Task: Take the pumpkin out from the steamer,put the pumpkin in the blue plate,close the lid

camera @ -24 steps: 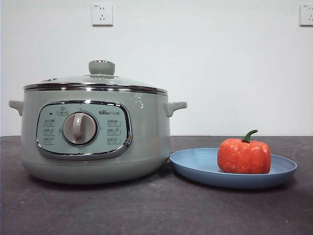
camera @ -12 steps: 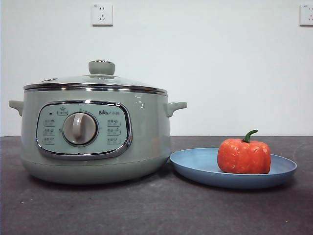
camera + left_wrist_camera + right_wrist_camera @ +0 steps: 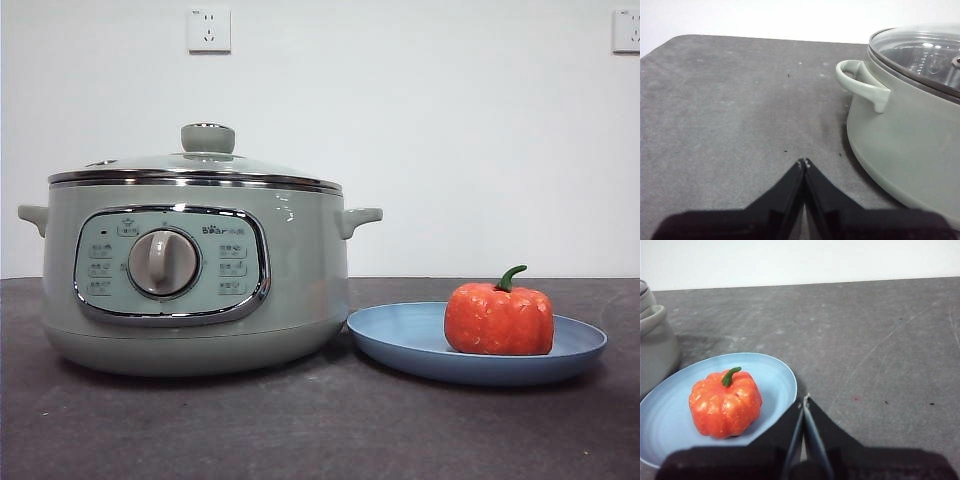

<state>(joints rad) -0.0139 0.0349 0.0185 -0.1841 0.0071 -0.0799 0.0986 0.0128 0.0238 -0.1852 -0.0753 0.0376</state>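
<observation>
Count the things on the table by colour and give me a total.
Sage green: 2, the steamer and its lid.
Blue: 1, the blue plate.
Orange-red: 1, the pumpkin.
Total: 4.

The front view sits low, near table height, facing the steamer (image 3: 195,270) side-on from close by. The left wrist view looks down slantwise at the steamer's side handle and the lid (image 3: 925,52). The right wrist view looks down from the steamer's other flank at the blue plate (image 3: 670,405), with a sliver of steamer at its edge. All three views share the steamer.
</observation>
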